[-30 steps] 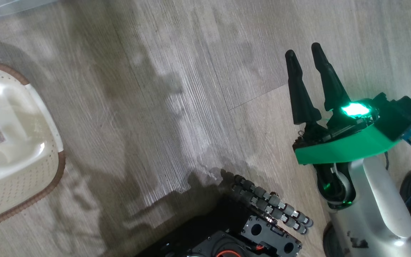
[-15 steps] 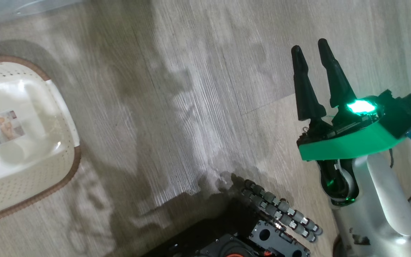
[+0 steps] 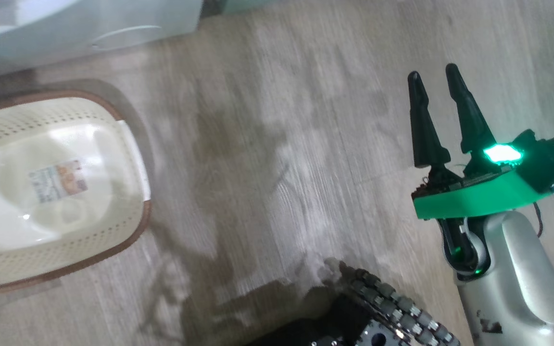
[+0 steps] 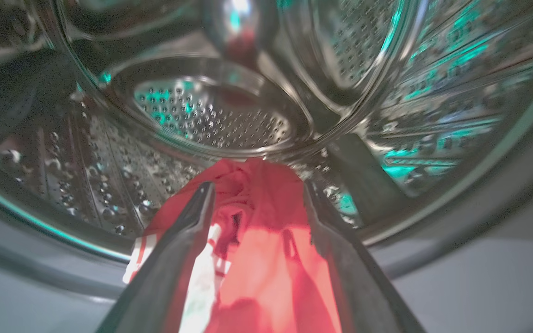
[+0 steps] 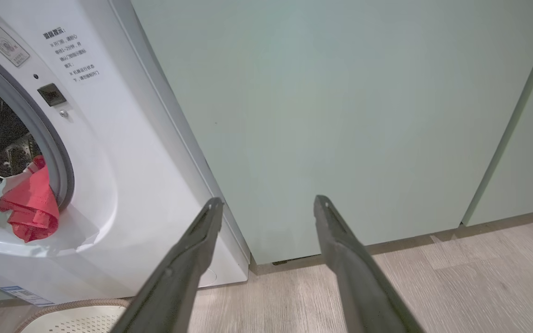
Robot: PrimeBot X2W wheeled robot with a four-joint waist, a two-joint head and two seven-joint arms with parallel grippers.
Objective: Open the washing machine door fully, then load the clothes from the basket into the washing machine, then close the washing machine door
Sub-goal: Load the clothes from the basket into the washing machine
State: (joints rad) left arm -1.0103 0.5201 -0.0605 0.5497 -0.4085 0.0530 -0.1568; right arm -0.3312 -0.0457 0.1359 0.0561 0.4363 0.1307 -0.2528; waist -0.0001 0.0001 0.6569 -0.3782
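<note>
Left hand [image 4: 257, 186] spread wide, the clothes [image 4: 266, 268] loose between (right hand [image 3: 433, 71] likewise spread, empty).

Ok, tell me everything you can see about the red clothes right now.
The clothes are a crumpled bright red fabric bundle with white trim bands, soft and thin-looking. They hang over the lower lip of the washing machine opening, draped across the grey drum seal, partly inside the steel drum. The left gripper is open, its fingers either side of the cloth.
</note>
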